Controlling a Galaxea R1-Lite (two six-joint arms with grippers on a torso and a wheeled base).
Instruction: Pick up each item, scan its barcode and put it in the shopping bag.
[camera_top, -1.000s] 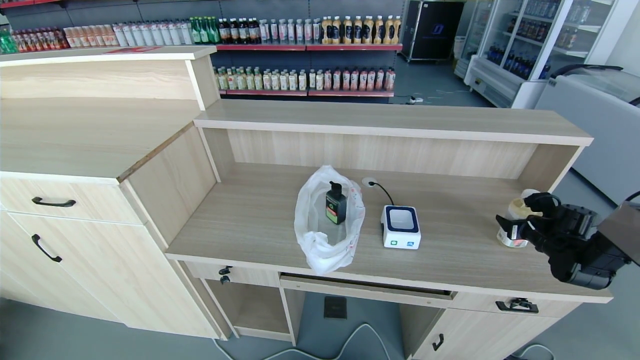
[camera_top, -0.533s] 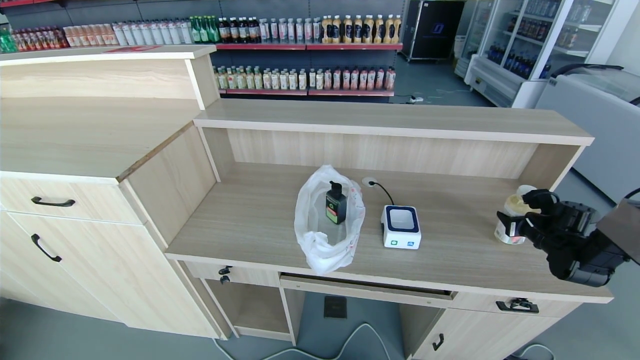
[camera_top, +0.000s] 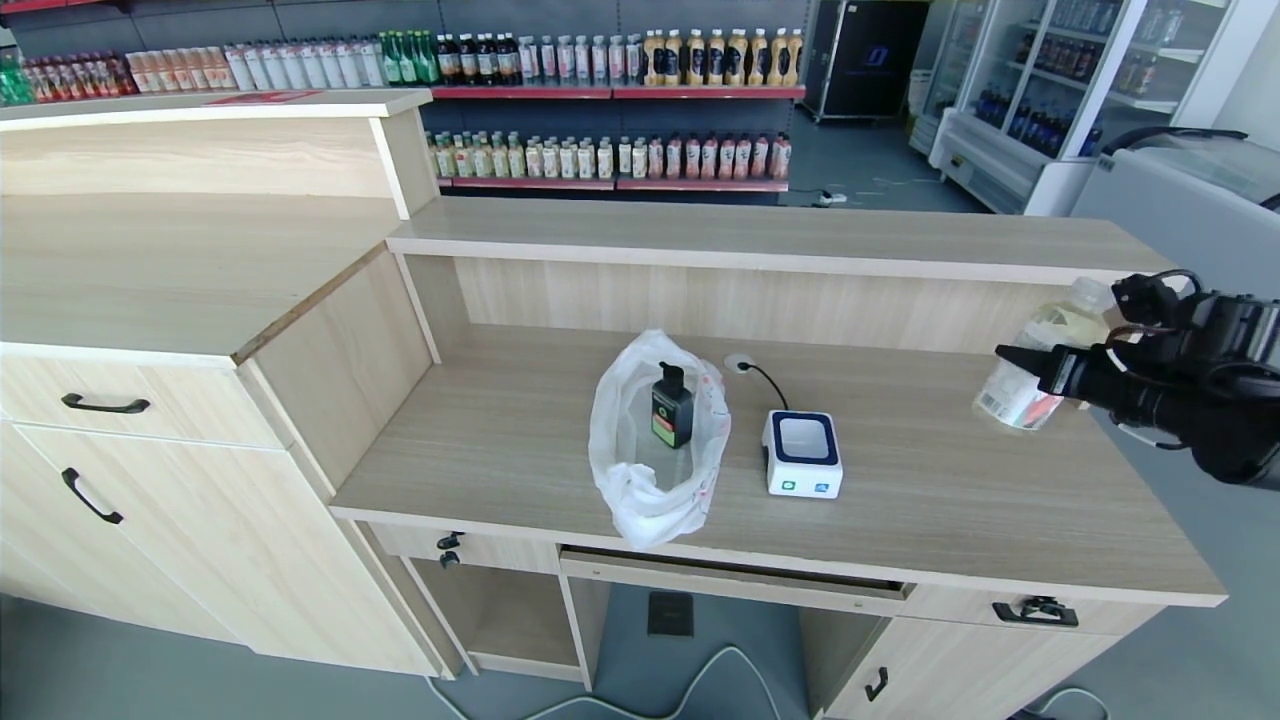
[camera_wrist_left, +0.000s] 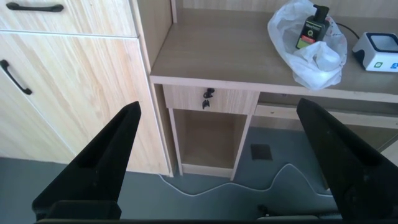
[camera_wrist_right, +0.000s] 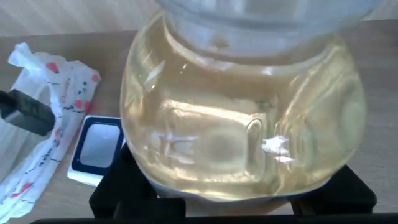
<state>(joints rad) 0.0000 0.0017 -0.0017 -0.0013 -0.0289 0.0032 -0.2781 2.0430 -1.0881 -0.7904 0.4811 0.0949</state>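
Where the desk (camera_top: 500, 440) ends at 3 o'clock, pinching a bottle (camera_top: 1055, 325) in the right gripper (camera_top: 1025, 372), fingers closed on its lower half. Tilted, cap toward 1 o'clock, base clear of the wood. Seen over the desk's right end, close to the side edge and just in front of the corner of the raised back ledge. From the right wrist, pale yellow liquid behind clear plastic (camera_wrist_right: 242, 124), with the scanner (camera_wrist_right: 96, 149) and bag (camera_wrist_right: 43, 124) beyond.

Bare wood from the bottle across to the scanner (camera_top: 802, 453), which sits mid-desk, window up, well back from the front edge. Cable (camera_top: 765, 378) leaving it toward 11 o'clock, to a round port in the desk.

At 9 o'clock of the scanner, near but apart: bag (camera_top: 640, 470), white, mouth open upward, lower end reaching the desk's front edge. Inside, upright against the far side, a black pump bottle (camera_top: 671, 410). More bare wood at 9 o'clock of the bag, up to the side wall.

Left gripper (camera_wrist_left: 219, 106) spread wide, off the desk, facing the cabinet front and floor, well apart from the bag (camera_wrist_left: 308, 46).
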